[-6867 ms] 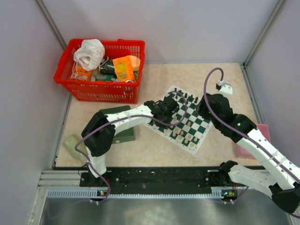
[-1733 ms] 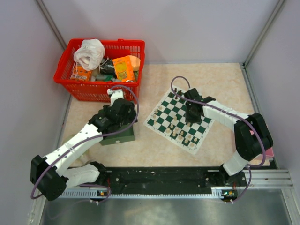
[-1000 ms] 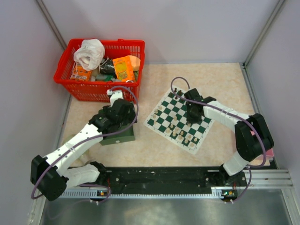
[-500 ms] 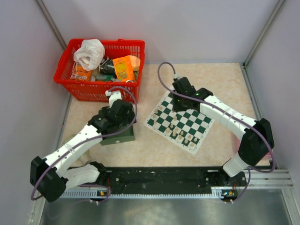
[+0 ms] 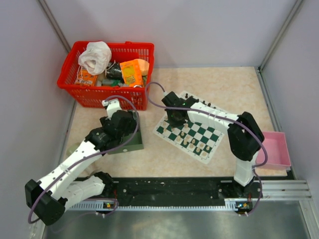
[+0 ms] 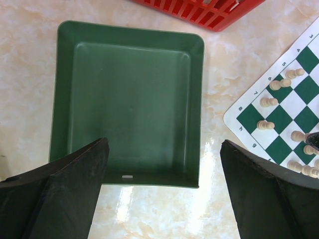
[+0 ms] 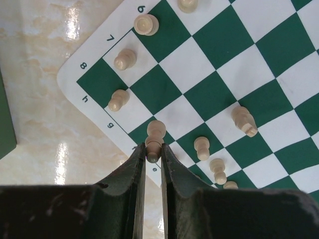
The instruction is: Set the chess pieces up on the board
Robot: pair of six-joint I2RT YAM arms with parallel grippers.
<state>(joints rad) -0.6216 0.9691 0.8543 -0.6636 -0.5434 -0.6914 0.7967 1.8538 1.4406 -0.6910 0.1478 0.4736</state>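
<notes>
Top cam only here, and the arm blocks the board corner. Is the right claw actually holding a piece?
Observer: Yes. The right wrist view shows the right claw shut on a cream-white piece, at the lettered edge of the board.
Operator: Left claw carrying anything?
Observer: No. The left claw is open above the green tray, with nothing between its fingers.
Operator: Any pieces in that tray?
Observer: None in the part that shows.
</notes>
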